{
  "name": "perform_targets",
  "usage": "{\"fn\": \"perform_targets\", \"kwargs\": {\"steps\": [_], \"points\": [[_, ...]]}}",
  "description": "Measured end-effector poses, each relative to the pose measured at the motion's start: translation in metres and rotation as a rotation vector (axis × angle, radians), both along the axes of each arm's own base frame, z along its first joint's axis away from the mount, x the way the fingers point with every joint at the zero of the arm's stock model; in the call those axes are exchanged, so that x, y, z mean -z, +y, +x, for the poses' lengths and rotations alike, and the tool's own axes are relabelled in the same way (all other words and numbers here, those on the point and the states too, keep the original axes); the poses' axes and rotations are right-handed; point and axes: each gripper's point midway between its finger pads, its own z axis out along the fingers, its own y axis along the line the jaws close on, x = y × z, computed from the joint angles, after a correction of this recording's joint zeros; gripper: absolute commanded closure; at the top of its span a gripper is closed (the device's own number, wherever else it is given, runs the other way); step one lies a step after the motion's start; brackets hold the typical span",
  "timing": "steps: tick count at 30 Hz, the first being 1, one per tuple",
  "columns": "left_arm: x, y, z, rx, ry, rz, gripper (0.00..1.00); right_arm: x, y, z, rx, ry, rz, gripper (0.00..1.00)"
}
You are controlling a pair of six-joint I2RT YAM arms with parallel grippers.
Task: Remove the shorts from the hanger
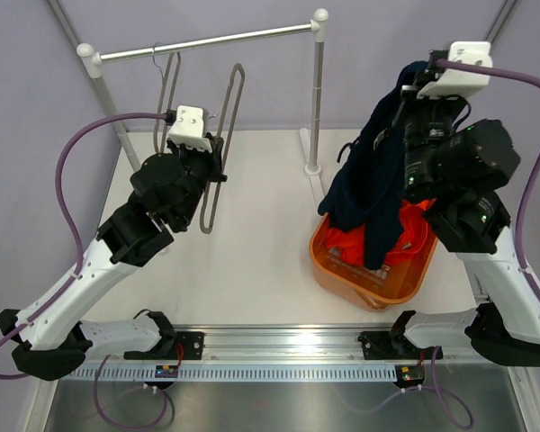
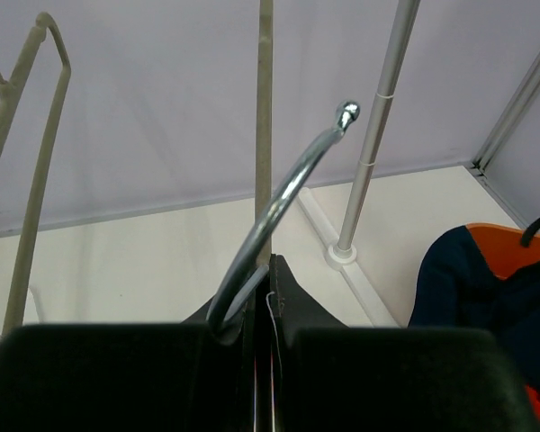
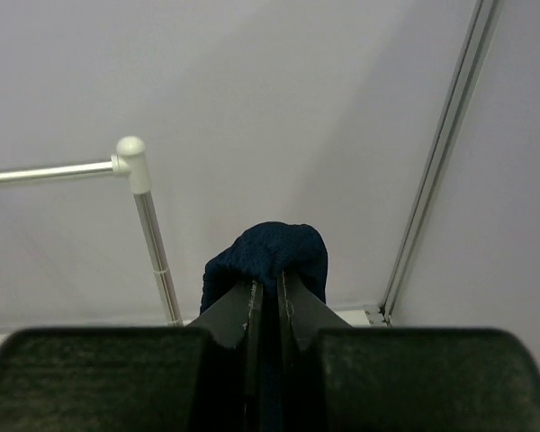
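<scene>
Left fingers (image 2: 299, 308) around hanger hook (image 2: 283, 193)

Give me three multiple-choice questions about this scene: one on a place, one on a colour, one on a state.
1. Where are the navy shorts?
A. on the rail
B. held above the orange basket
C. flat on the table

2. What colour is the basket?
A. orange
B. green
C. white

3. The left gripper is:
A. spread open, empty
B. shut on the hanger
C. out of view

Answers: 1 B, the right gripper holds them up over the basket; 2 A, its rim is orange; 3 B, the chrome hook sticks out between its closed fingers.
</scene>
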Motion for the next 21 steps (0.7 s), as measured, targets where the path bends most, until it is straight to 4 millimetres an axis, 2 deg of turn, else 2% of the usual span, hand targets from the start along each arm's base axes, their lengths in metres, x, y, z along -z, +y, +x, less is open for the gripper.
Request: {"fn": "perform_targets", "kwargs": {"steps": [2, 5, 7, 9, 11, 16, 19, 21], "points": [[0.002, 0.000, 0.000, 0.002, 0.003, 0.004, 1.00, 0.028, 0.002, 0.006, 0.015, 0.050, -0.016, 0.99], [0.003, -0.001, 0.000, 0.006, 0.006, 0.007, 1.00, 0.075, -0.013, 0.011, 0.060, 0.141, -0.020, 0.99], [0.003, -0.001, 0.000, 0.008, 0.007, 0.008, 1.00, 0.096, -0.029, 0.007, 0.093, 0.182, -0.004, 0.99], [0.004, -0.002, -0.001, 0.011, 0.008, 0.008, 1.00, 0.103, -0.047, -0.006, 0.111, 0.193, 0.033, 1.00], [0.004, -0.002, -0.001, 0.015, 0.009, 0.005, 1.00, 0.094, -0.063, -0.024, 0.109, 0.166, 0.089, 1.00], [0.004, -0.005, -0.002, 0.027, 0.011, 0.000, 1.00, 0.042, -0.126, -0.086, 0.119, 0.000, 0.289, 1.00], [0.004, -0.005, -0.002, 0.030, 0.011, -0.001, 1.00, 0.025, -0.168, -0.128, 0.137, -0.096, 0.408, 1.00], [0.004, -0.006, -0.002, 0.031, 0.012, -0.002, 1.00, 0.021, -0.186, -0.145, 0.145, -0.133, 0.459, 1.00]]}}
